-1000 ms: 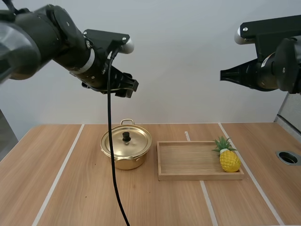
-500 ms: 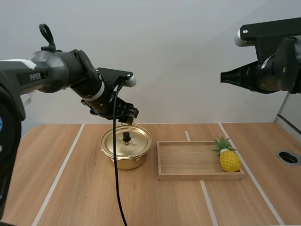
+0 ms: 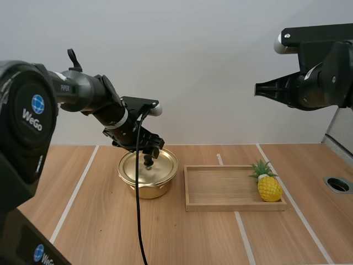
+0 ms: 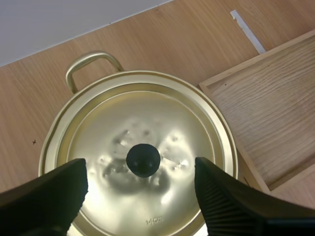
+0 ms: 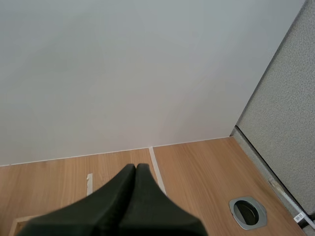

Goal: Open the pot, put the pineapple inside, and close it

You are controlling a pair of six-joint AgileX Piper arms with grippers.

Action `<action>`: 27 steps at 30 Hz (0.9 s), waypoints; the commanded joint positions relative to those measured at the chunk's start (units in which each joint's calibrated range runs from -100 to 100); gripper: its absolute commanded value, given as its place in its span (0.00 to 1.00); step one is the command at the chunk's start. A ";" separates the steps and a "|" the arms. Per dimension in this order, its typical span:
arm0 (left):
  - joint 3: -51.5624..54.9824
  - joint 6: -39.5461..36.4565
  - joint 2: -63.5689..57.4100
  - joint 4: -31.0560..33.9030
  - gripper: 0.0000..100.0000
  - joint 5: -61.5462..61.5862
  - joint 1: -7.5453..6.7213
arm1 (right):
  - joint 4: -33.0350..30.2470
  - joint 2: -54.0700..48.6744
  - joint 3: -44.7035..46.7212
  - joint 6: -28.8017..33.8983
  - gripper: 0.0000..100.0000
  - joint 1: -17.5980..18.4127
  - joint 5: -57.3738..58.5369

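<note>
A golden pot point(image 3: 144, 184) with its lid point(image 3: 163, 167) on stands left of centre on the table. My left gripper point(image 3: 148, 147) hangs just above the lid's black knob point(image 3: 148, 162). In the left wrist view the left gripper point(image 4: 141, 173) is open, one finger point(image 4: 54, 189) on each side of the knob point(image 4: 143, 160), not touching it. The yellow pineapple point(image 3: 268, 185) with green leaves lies at the right end of the wooden tray point(image 3: 220, 186). My right gripper point(image 3: 259, 89) is held high above the right side, its fingers point(image 5: 129, 184) shut together on nothing.
The wooden tray point(image 4: 266, 105) sits right beside the pot, almost touching its rim. One pot handle point(image 4: 91, 65) points toward the back wall. A round metal hole point(image 3: 337, 184) is set into the table at the far right. White tape lines run across the tabletop.
My left arm has come down and forward from high at the left until its open gripper is just over the lid's knob. The right arm has barely shifted.
</note>
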 commanded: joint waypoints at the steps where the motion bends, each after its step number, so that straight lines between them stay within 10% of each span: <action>1: 0.07 0.71 1.31 -1.84 1.00 -1.89 -0.12 | 0.60 -0.30 -0.48 -1.25 0.00 -0.34 0.41; 27: 0.07 3.98 6.96 -5.02 1.00 -6.71 -0.12 | 1.21 -0.30 -0.48 -1.62 0.00 -0.34 0.92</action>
